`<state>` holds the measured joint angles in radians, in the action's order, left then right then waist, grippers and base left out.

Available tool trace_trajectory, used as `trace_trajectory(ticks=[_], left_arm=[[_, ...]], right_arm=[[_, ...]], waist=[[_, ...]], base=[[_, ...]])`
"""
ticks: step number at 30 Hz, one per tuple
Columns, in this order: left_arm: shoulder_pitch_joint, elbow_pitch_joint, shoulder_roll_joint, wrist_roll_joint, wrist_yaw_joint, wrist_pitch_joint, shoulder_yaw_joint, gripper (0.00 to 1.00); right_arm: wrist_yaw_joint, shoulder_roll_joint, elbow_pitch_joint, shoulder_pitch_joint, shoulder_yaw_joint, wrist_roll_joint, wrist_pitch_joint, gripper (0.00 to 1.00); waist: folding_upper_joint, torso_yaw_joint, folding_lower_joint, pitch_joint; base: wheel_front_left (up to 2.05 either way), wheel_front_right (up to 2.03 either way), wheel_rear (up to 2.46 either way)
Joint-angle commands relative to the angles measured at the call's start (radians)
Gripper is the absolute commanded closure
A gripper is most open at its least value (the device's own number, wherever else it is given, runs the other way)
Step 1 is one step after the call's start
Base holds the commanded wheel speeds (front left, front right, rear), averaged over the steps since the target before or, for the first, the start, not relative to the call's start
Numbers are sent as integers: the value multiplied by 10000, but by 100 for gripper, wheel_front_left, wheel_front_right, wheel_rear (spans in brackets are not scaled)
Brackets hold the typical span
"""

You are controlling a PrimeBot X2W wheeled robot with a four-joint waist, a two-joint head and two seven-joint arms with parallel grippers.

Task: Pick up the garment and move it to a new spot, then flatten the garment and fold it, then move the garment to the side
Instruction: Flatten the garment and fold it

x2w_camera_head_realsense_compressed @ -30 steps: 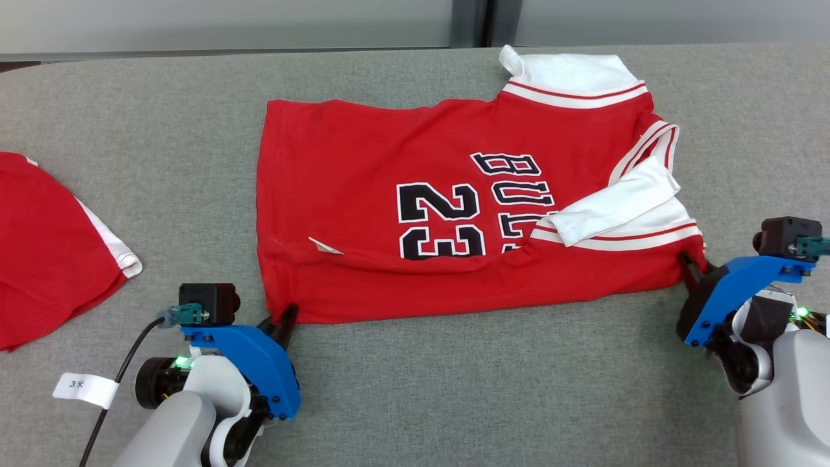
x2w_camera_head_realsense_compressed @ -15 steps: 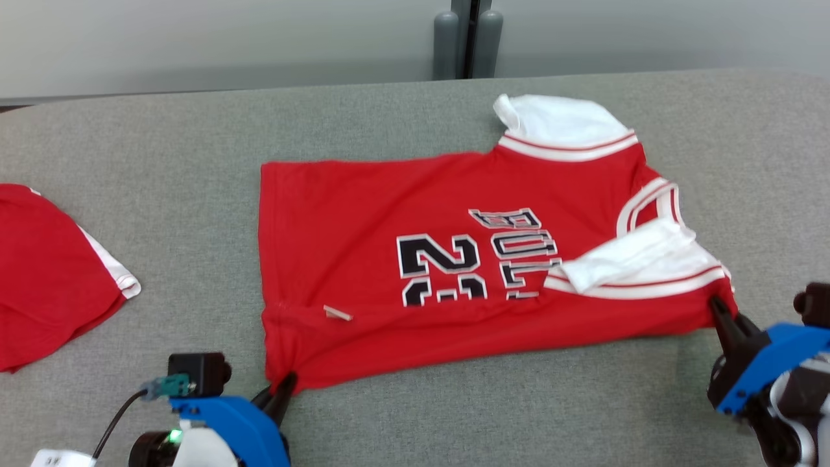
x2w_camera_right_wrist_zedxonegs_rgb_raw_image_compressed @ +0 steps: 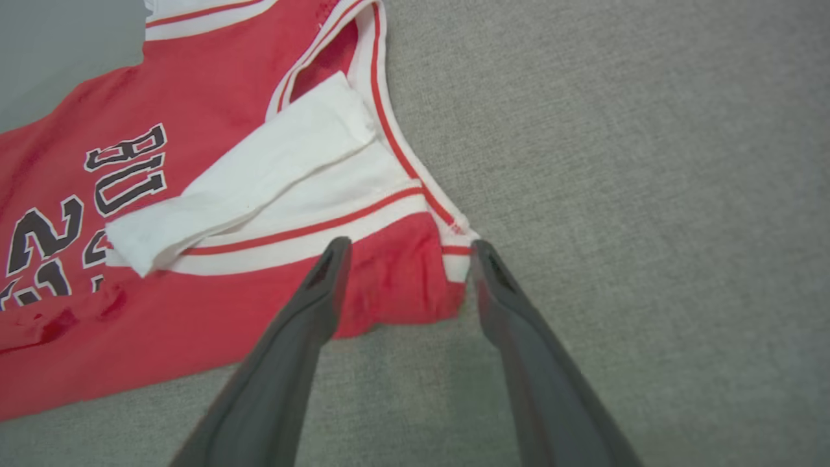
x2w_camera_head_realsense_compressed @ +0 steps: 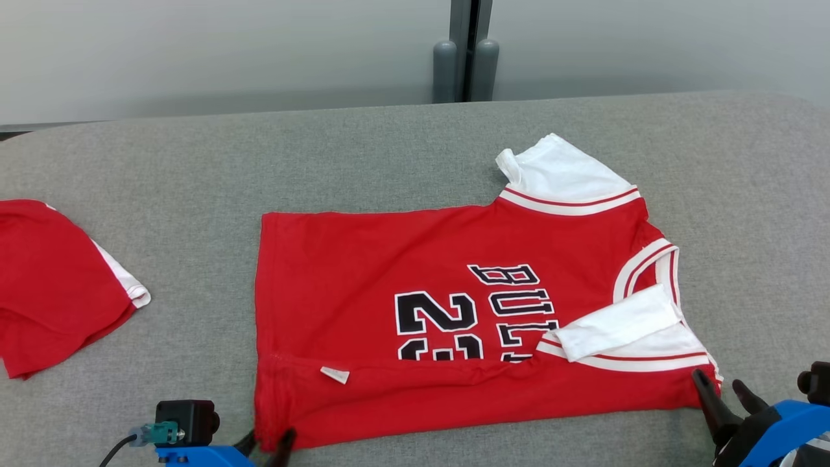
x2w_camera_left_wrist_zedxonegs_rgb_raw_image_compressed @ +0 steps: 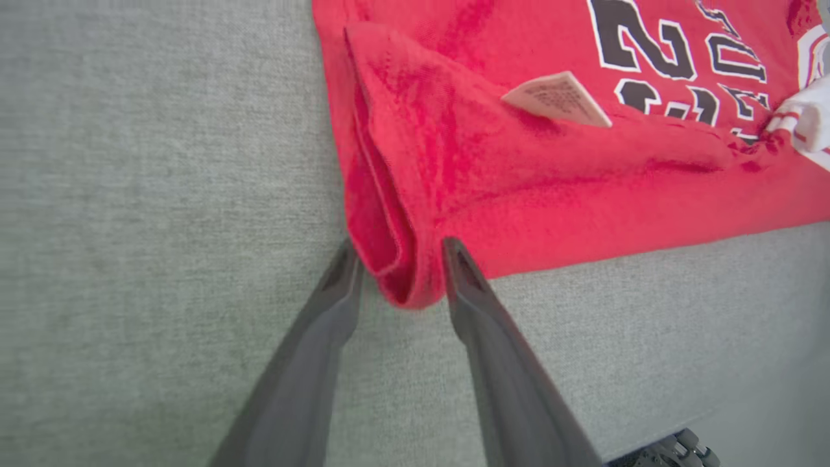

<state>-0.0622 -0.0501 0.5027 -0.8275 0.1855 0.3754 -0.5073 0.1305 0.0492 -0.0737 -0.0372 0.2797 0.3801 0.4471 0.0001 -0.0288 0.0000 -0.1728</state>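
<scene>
Red knit jersey [x2w_camera_head_realsense_compressed: 415, 311] with white sleeves and black numerals lies spread across the middle of the grey felt-covered tabletop [x2w_camera_head_realsense_compressed: 194, 168]. Its hem is to the robot's left and its collar to the right. The near edge is turned over in a long strip that covers the lower half of the lettering.

The left claw [x2w_camera_left_wrist_zedxonegs_rgb_raw_image_compressed: 395, 256] stands parted around the near hem corner, which bulges slack between the tips and looks released rather than pinched. The right claw [x2w_camera_right_wrist_zedxonegs_rgb_raw_image_compressed: 408, 250] is spread wider around the near shoulder corner and grips nothing.

The step in hand appears to be letting go of the corners of this first lengthwise fold. To do it well, both claws should hold their jaws wide and back straight out along their own fingers, lifting a little. That way neither tip drags its corner and pulls the fold open. The left corner needs most care, because its doubled hem stands puffed and would catch easily.

The white sleeve [x2w_camera_right_wrist_zedxonegs_rgb_raw_image_compressed: 246, 175] lies askew over the fold line and the white care label [x2w_camera_left_wrist_zedxonegs_rgb_raw_image_compressed: 557, 97] sticks up. A smoothing press may be wanted before the far edge is folded. The second red garment [x2w_camera_head_realsense_compressed: 58, 285] at the robot's left is well apart.
</scene>
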Motion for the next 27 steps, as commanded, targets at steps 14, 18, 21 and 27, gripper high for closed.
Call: trace_trajectory(ticks=[14,18,21,27], left_arm=[[3723,326,1162,637,-783,1595,280,0],[4882,735,1258,516,-1172,2169,323,0],[5905,1182,1348,390,-1469,2684,370,0],[7256,2312,1300,257,-1892,3254,391,0]], right_arm=[[5,1108,1045,4443,-2143,-1118,2421,0],[3,1490,541,5756,-3035,-986,2695,0],[5,1536,-116,6907,-3628,-806,2691,0],[5,1239,-1592,8726,-3984,-584,2108,0]], waist=[[-1,-103,0,-782],[-1,-201,0,-1074],[-1,-307,0,-1387],[-1,-558,0,-2048]], base=[[0,0,0],[0,0,0],[0,0,0],[0,0,0]])
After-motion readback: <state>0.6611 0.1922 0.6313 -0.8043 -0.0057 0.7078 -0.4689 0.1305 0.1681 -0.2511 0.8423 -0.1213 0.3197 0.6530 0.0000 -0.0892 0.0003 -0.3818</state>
